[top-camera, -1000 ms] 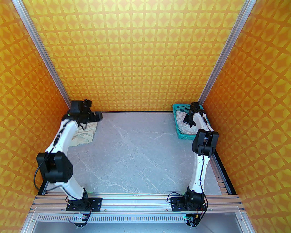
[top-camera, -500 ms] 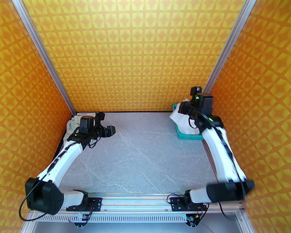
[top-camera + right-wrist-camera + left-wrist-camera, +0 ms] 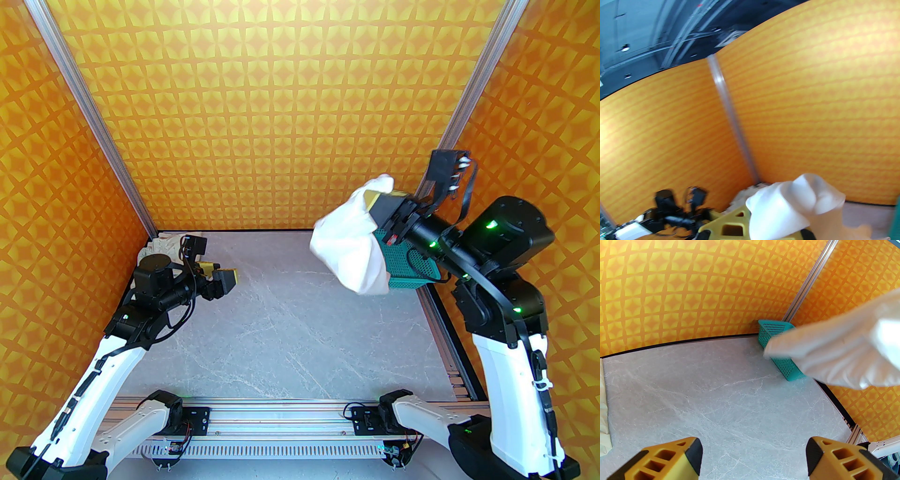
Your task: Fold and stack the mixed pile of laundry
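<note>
The white long-sleeved shirt point(image 3: 349, 243) hangs bunched in the air at the back right, in front of the basket. My right gripper point(image 3: 380, 202) is shut on its upper end. In the right wrist view the shirt point(image 3: 792, 204) drapes over a yellow finger point(image 3: 731, 225). The beige-cream piece point(image 3: 164, 243) lies crumpled in the table's back left corner, and its edge point(image 3: 602, 408) shows in the left wrist view. My left gripper point(image 3: 225, 280) hovers open over the table just right of it, holding nothing. The shirt point(image 3: 834, 352) crosses the left wrist view above its open fingers point(image 3: 670, 460).
A teal mesh basket point(image 3: 415, 271) stands at the back right corner, partly behind the hanging shirt; it is also in the left wrist view point(image 3: 774, 330). Orange patterned walls close in three sides. The grey marble tabletop point(image 3: 290, 328) lies bare between the arms.
My right arm has raised the white shirt out of the basket, up and leftward. My left arm has drawn back from the beige piece, its gripper still open.
</note>
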You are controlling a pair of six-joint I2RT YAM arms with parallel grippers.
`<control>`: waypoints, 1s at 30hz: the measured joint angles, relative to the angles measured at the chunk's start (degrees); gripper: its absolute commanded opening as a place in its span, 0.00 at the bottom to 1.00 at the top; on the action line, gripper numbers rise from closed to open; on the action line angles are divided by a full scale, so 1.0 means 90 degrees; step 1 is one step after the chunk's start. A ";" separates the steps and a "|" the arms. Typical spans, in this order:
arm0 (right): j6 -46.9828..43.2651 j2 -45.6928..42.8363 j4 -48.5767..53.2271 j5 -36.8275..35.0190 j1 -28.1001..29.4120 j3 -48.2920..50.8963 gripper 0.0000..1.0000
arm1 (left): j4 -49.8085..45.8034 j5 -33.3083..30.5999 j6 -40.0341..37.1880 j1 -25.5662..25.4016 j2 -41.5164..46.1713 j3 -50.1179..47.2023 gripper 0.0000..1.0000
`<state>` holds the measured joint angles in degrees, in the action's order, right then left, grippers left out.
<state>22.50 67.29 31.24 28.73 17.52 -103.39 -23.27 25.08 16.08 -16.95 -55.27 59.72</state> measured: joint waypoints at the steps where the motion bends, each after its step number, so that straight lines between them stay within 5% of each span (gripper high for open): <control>1: -0.0002 0.0107 -0.0010 -0.0012 0.0211 0.0211 0.00 | -0.0005 0.0000 0.0002 0.0000 -0.0010 -0.0112 0.75; 4: -0.0102 0.0792 -0.0019 -0.0233 0.0986 0.0933 0.01 | -0.0097 -0.0007 0.0024 0.0000 -0.0032 -0.0430 0.75; 9: -0.0221 0.2531 0.0027 -0.0736 0.2198 0.2047 0.47 | -0.0425 -0.0126 0.0044 0.0000 -0.0017 -0.0724 0.77; 14: -0.0391 0.2878 0.0391 -0.1166 0.2839 0.2735 0.63 | -0.0775 -0.0245 0.0036 -0.0012 -0.0019 -0.0784 0.76; 17: -0.0352 0.2106 0.0537 -0.1474 0.2523 0.3172 0.63 | -0.0828 -0.0311 0.0049 -0.0143 -0.0039 -0.0952 0.76; 22: -0.0138 0.0789 0.0804 -0.1996 0.0882 0.4146 0.62 | -0.0814 -0.0525 0.0119 -0.0872 -0.0566 -0.1338 0.78; 26: -0.0073 0.0855 0.1008 -0.2249 0.0022 0.4731 0.65 | -0.0716 -0.0801 0.0087 -0.1413 -0.1579 -0.1336 0.84; 30: -0.0073 0.1632 0.0872 -0.2244 -0.0141 0.4879 0.69 | -0.0600 -0.1066 -0.0070 -0.1591 -0.2429 -0.1292 0.92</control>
<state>21.85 81.97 39.09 8.54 16.25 -59.48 -28.67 15.49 15.44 -31.27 -77.12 48.10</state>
